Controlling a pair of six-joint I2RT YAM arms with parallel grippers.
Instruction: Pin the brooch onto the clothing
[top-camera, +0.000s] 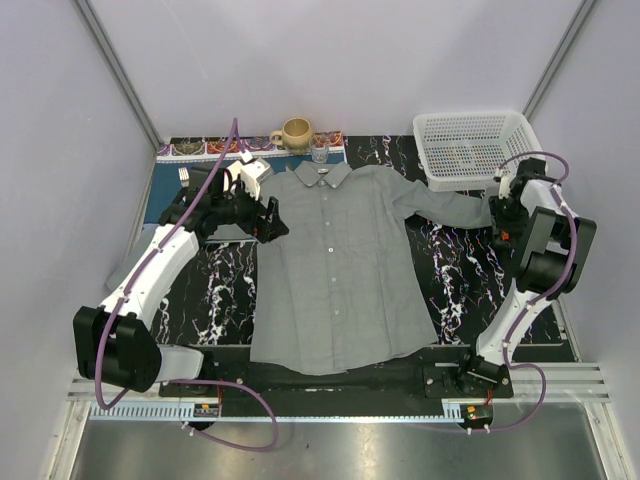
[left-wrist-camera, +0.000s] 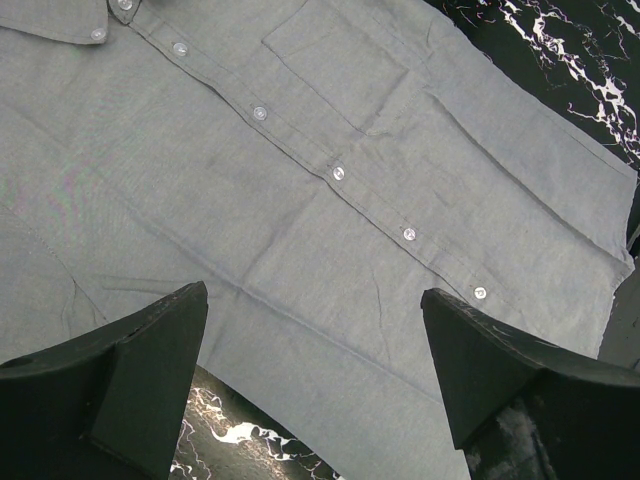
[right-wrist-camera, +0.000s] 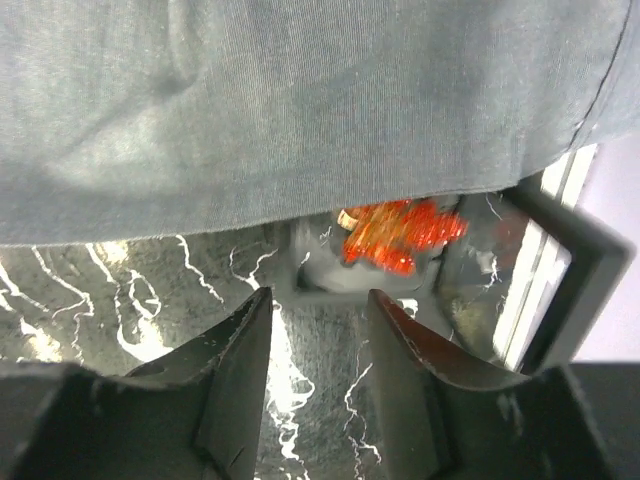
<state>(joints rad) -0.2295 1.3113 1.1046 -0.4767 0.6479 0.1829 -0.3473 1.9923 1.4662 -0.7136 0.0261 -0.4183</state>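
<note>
Top view: a grey woven shirt (top-camera: 335, 270) is lying flat and buttoned on a black, white-veined table (top-camera: 225, 290). The left gripper (top-camera: 268, 220) is hovering over the shirt's chest and the right gripper (top-camera: 497, 215) at one sleeve's end.

Left wrist: wide-spread jaws are hanging over pale round buttons (left-wrist-camera: 340, 173).

Right wrist: jaws are standing apart, empty. The blurred, orange-red, petal-shaped brooch (right-wrist-camera: 400, 232) is sitting just beyond them, at the sleeve's edge.
</note>
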